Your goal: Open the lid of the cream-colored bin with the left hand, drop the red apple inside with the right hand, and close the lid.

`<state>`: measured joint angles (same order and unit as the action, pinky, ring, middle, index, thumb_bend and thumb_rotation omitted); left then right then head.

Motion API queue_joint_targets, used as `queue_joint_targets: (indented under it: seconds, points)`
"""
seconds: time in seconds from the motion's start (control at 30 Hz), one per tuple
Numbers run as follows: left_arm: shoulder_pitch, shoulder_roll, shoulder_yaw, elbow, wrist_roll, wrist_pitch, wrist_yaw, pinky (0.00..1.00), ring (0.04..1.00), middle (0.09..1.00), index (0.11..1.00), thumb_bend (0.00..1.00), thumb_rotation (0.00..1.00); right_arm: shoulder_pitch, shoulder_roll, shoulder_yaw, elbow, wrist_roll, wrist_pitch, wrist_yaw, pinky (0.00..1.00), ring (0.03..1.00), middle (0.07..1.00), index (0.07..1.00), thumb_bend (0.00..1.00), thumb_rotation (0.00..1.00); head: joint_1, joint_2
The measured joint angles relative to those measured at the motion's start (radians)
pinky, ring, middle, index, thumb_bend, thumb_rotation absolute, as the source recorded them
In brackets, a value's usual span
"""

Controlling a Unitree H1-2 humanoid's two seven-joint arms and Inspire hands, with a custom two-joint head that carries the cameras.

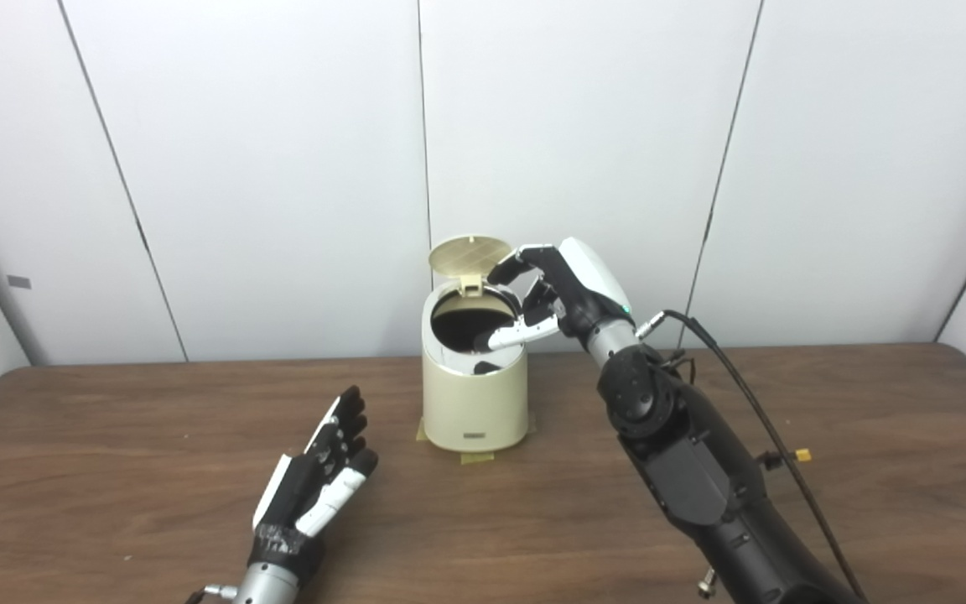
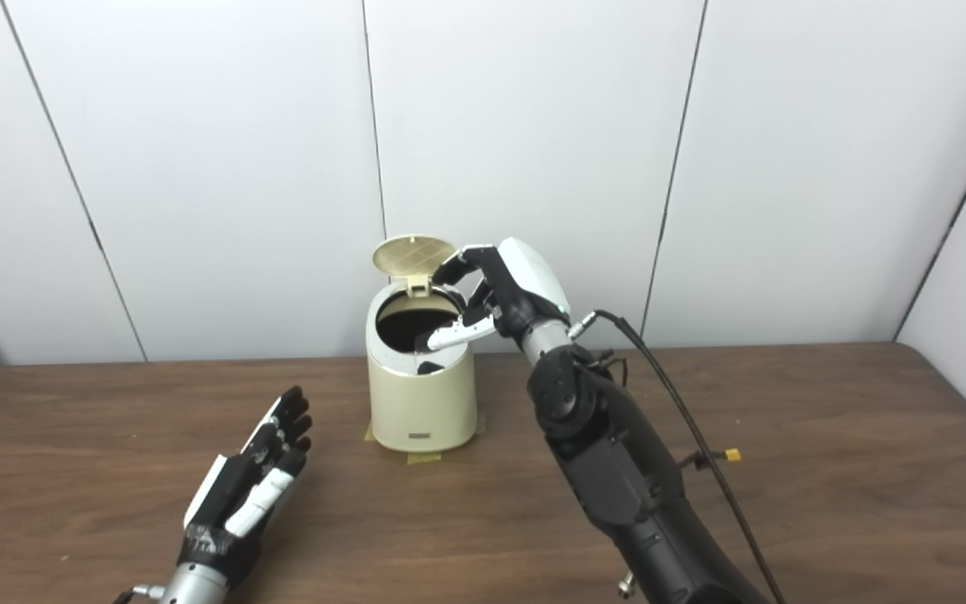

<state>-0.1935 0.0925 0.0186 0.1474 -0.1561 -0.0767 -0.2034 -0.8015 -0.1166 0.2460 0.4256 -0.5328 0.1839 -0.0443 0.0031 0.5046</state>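
Observation:
The cream-colored bin (image 1: 475,403) stands at the table's middle back, its round lid (image 1: 470,256) tipped up and open behind a dark mouth. My right hand (image 1: 554,294) hovers over the bin's right rim with fingers partly curled and nothing in them. No red apple shows in either view; the bin's inside is dark. My left hand (image 1: 319,474) is raised above the table, left of and in front of the bin, fingers extended and apart, holding nothing.
The brown wooden table (image 1: 869,470) stretches wide to both sides. Yellowish tape (image 1: 476,457) sits under the bin's base. A black cable (image 1: 751,394) with a small yellow tag runs along my right arm. White wall panels close off the back.

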Motion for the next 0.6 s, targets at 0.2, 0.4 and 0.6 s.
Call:
queue_joint_targets:
  seconds: [0.2, 0.4, 0.6]
  points:
    - [0.000, 0.000, -0.003, 0.000, 0.000, 0.000, -0.001, 1.00, 1.000, 1.000, 1.000, 1.00, 0.60, 0.005, -0.005, -0.001, -0.010, 0.006, -0.002, 0.002, 0.34, 0.469, 0.637, 0.709, 0.97, 0.22, 0.006, 0.002]
    - [-0.001, -0.003, -0.004, -0.001, -0.004, 0.004, -0.001, 1.00, 1.000, 1.000, 1.000, 1.00, 0.58, 0.083, -0.001, -0.050, -0.130, 0.061, -0.039, -0.013, 0.32, 0.443, 0.626, 0.685, 0.89, 0.19, 0.006, -0.002]
    - [-0.002, -0.004, -0.003, 0.000, -0.002, 0.019, 0.001, 1.00, 1.000, 1.000, 1.000, 1.00, 0.59, 0.196, -0.017, -0.146, -0.296, 0.160, -0.123, -0.019, 0.37, 0.504, 0.670, 0.731, 0.78, 0.40, 0.002, -0.006]
